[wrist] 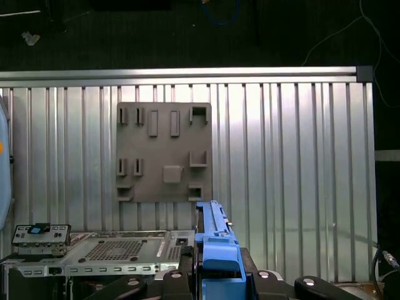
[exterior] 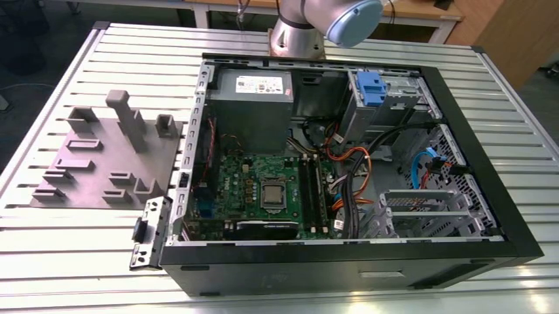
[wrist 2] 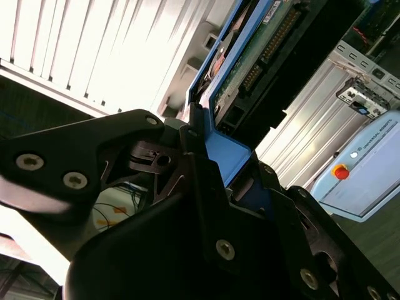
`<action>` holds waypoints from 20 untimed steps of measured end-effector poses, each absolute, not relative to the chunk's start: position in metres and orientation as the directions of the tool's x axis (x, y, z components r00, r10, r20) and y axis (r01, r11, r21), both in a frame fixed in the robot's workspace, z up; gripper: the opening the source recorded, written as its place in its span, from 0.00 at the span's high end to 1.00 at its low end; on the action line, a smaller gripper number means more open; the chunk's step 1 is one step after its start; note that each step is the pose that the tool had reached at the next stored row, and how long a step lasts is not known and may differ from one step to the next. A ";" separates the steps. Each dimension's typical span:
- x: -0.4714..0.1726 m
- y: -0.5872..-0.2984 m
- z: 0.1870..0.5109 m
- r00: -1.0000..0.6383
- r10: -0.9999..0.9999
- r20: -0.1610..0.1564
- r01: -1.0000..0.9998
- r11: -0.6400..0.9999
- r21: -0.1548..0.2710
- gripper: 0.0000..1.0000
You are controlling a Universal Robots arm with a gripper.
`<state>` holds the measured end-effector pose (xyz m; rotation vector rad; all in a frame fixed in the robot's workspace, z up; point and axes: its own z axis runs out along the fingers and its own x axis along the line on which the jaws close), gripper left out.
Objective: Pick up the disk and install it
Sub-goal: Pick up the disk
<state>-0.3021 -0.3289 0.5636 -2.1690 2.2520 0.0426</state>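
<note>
From my console, the exterior view gives me the bench layout. The open computer case (exterior: 349, 268) lies on the slatted aluminium table (exterior: 52, 248) and takes up the middle and the exterior view's right. The grey fixture plate (exterior: 96, 163) with its upright holders sits just beside the case at the exterior view's left. The arm (exterior: 328, 26) stands at the upper edge of that frame, behind the case. Inside the case I can pick out the grey power-supply box (exterior: 253, 98) in the upper part and the green motherboard (exterior: 262, 190) below it. A small blue latch (exterior: 371, 88) sits on the drive cage toward the upper right.

Both wrist views show me what the arm is carrying. In the second wrist view the gripper (wrist 2: 212, 162) is clamped on the disk (wrist 2: 247, 62). Black fingers (wrist 2: 187, 140) press against its blue carrier frame, and the green circuit-board side and connector pins face the camera. A pale blue teach pendant with a red button (wrist 2: 340, 170) stands in the background.

In the first wrist view I see the disk (wrist: 212, 231) edge-on, rising from the gripper (wrist: 215, 278), well above the table (wrist: 281, 175). The fixture plate (wrist: 164, 152) lies flat below it, and a perforated metal panel (wrist: 112, 250) of the case is near the disk.
</note>
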 end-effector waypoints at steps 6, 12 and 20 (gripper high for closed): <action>-0.296 -0.329 0.562 -0.038 -0.999 -0.029 -0.999 0.037 0.009 0.64; -0.301 -0.329 0.562 -0.038 -0.999 -0.029 -0.999 0.037 0.009 0.64; -0.301 -0.329 0.562 -0.038 -0.999 -0.029 -0.999 0.038 0.009 0.64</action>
